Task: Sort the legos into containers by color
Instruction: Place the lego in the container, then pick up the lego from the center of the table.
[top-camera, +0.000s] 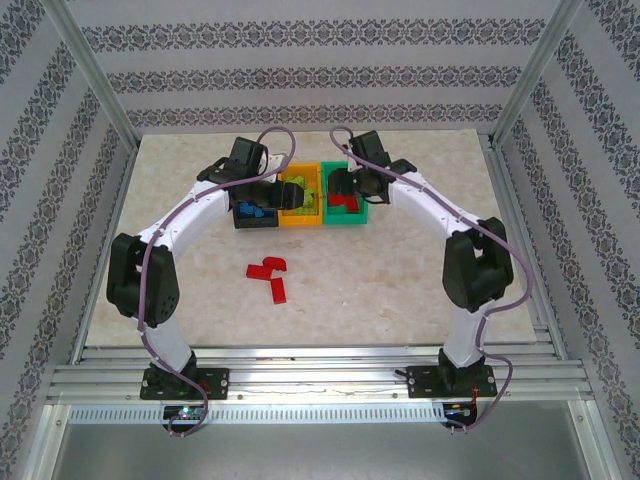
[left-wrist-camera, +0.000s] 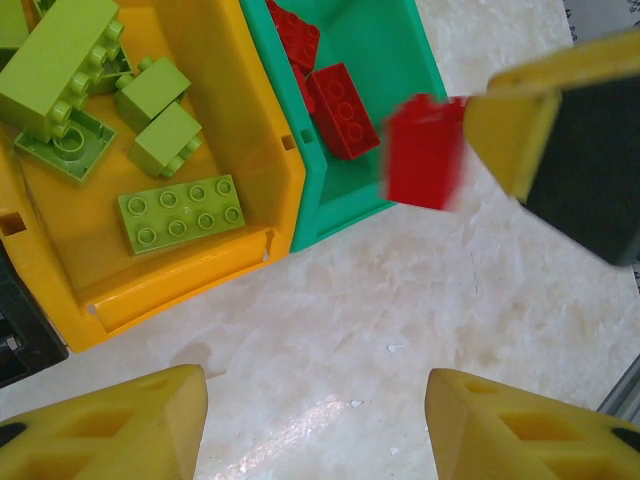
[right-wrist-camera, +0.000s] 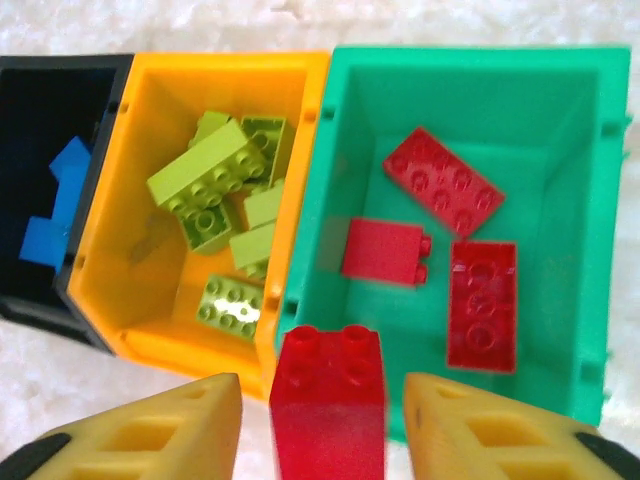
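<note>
Bins sit touching in a row: black bin (right-wrist-camera: 40, 70), orange bin (right-wrist-camera: 150, 100), green bin (right-wrist-camera: 460, 62). Right gripper (right-wrist-camera: 322, 392) hangs over the green bin's near rim, fingers parted, a red brick (right-wrist-camera: 327, 400) loose between them. Left gripper (left-wrist-camera: 315, 380) is spread wide and empty above the tabletop (left-wrist-camera: 400, 290). The top view adds stray red bricks (top-camera: 268, 272) lying nearer the arms.

Three bins stand touching in a row at the far middle of the bench (top-camera: 400, 270). The black bin (right-wrist-camera: 40, 90) on the left holds blue bricks (right-wrist-camera: 55, 215). The orange-yellow bin (right-wrist-camera: 150, 100) in the middle holds heaped lime green bricks (right-wrist-camera: 210, 180). The green bin (right-wrist-camera: 520, 110) on the right holds three red bricks (right-wrist-camera: 440, 180). Another red brick (right-wrist-camera: 328, 390), upright and blurred, is over the green bin's near-left rim. A few loose red bricks (top-camera: 268, 272) lie nearer, left of centre.
</note>
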